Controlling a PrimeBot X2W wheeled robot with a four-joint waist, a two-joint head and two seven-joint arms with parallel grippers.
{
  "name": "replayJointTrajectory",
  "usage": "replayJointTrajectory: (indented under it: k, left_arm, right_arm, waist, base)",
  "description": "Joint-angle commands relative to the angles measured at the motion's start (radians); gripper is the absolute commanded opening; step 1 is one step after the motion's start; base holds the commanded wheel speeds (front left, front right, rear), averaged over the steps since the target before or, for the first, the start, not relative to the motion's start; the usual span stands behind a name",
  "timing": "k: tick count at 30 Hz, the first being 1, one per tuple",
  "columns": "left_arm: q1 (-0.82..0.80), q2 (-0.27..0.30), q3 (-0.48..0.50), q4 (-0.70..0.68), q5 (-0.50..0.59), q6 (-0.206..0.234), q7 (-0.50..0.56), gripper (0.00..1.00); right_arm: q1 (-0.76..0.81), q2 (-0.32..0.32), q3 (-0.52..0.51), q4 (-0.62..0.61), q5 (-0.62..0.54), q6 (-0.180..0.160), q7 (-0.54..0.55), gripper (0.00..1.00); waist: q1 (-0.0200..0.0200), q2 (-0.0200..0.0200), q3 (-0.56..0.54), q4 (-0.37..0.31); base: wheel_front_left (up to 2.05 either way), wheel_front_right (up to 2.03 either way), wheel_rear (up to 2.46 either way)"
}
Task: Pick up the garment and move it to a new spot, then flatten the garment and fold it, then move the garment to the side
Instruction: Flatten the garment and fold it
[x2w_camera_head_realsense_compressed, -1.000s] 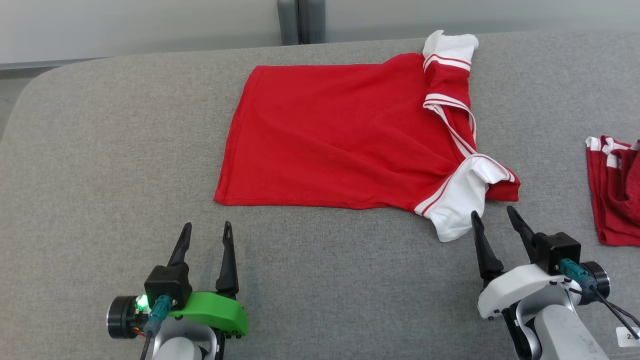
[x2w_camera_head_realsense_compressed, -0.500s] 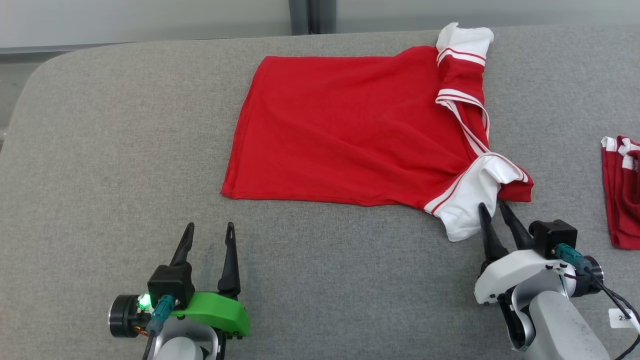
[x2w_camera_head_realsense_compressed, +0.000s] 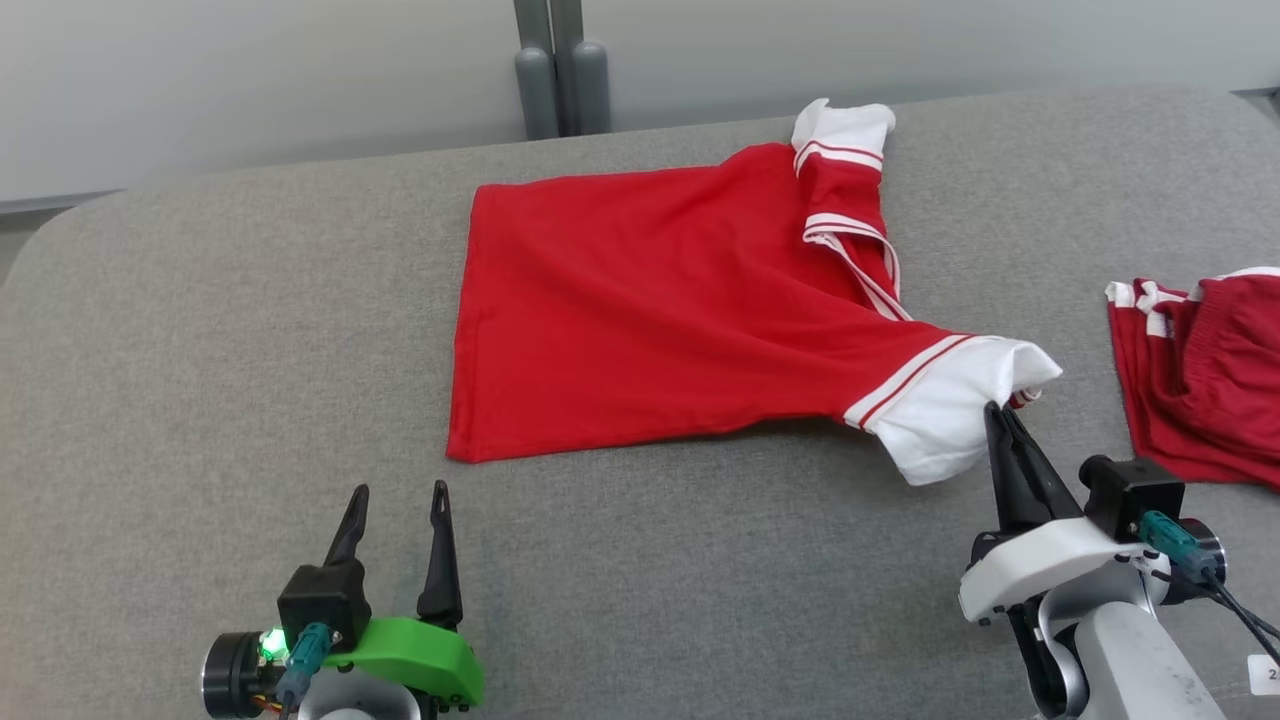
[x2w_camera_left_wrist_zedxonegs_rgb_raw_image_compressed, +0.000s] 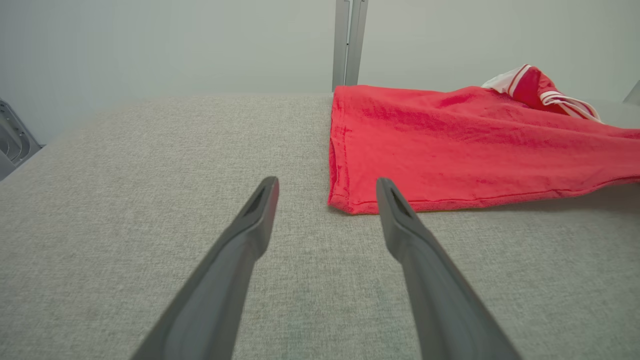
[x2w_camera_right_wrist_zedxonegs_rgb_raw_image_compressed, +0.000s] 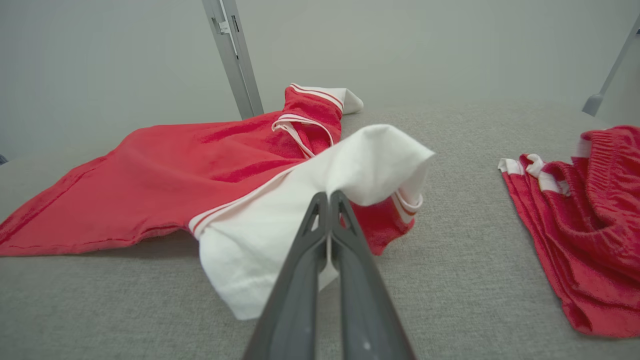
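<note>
The red shirt (x2w_camera_head_realsense_compressed: 660, 310) lies spread at the frame's center on the grey table (x2w_camera_head_realsense_compressed: 200, 350). At lower right, the right gripper (x2w_camera_head_realsense_compressed: 997, 412) pinches its white sleeve (x2w_camera_head_realsense_compressed: 940, 425), jaws closed together. At lower left, the left gripper (x2w_camera_head_realsense_compressed: 398, 490) gapes wide near the hem, apart from it.

Setting: you face a lab-style test room. Grey fabric-covered table (x2w_camera_head_realsense_compressed: 200, 400) across the frame; plain pale wall (x2w_camera_head_realsense_compressed: 250, 80) along the top; grey metal post (x2w_camera_head_realsense_compressed: 560, 90), upper centre.
</note>
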Motion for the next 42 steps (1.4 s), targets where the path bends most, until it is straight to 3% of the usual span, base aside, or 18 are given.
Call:
replayJointTrajectory:
  k: [1,2,3,4,9,14,33,42]
  left_arm:
    - [0.02,0.003,0.007,0.003,-0.008,0.002,0.0,1.0]
    - [0.025,0.003,0.011,0.005,-0.009,0.003,0.0,1.0]
    - [0.029,0.003,0.014,0.005,-0.011,0.005,0.0,1.0]
    - [0.034,0.004,0.019,0.006,-0.011,0.006,0.0,1.0]
    - [0.049,0.004,0.041,0.008,-0.007,0.006,0.0,1.0]
    - [0.055,0.003,0.054,0.006,-0.006,0.011,0.0,1.0]
    - [0.066,0.003,0.059,-0.008,0.006,0.001,0.0,1.0]
    - [-0.074,0.004,-0.004,0.074,-0.059,-0.005,0.0,1.0]
  right_arm:
    - [0.021,-0.011,0.001,-0.023,-0.005,-0.001,-0.003,0.0]
    - [0.029,-0.014,0.005,-0.048,-0.009,-0.001,-0.003,0.0]
    - [0.035,-0.014,0.01,-0.07,-0.01,-0.001,-0.003,0.45]
    - [0.044,-0.013,0.017,-0.102,-0.009,-0.001,-0.003,1.0]
    - [0.054,-0.01,0.033,-0.23,0.015,-0.001,-0.003,1.0]
    - [0.053,-0.007,0.058,-0.28,0.013,-0.002,-0.003,1.0]
    - [0.127,0.025,0.032,-0.211,-0.059,-0.002,-0.003,1.0]
    - [0.068,0.023,0.047,-0.228,-0.057,-0.002,-0.003,1.0]
  waist:
    - [0.0,-0.0001,-0.049,-0.049]
    - [0.0,-0.0001,-0.057,-0.057]
    - [0.0,-0.0001,-0.063,-0.063]
    - [0.0,-0.0001,-0.071,-0.069]
    - [0.0,-0.0001,-0.09,-0.086]
    - [0.0,-0.0001,-0.099,-0.082]
    - [0.0,-0.0001,-0.088,-0.061]
    - [0.0,-0.0001,0.032,-0.109]
  base:
    - [0.0,0.0,0.0]
    - [0.0,0.0,0.0]
    - [0.0,0.0,0.0]
    - [0.0,0.0,0.0]
    - [0.0,0.0,0.0]
    - [0.0,0.0,0.0]
    - [0.0,0.0,0.0]
    - [0.0,0.0,0.0]
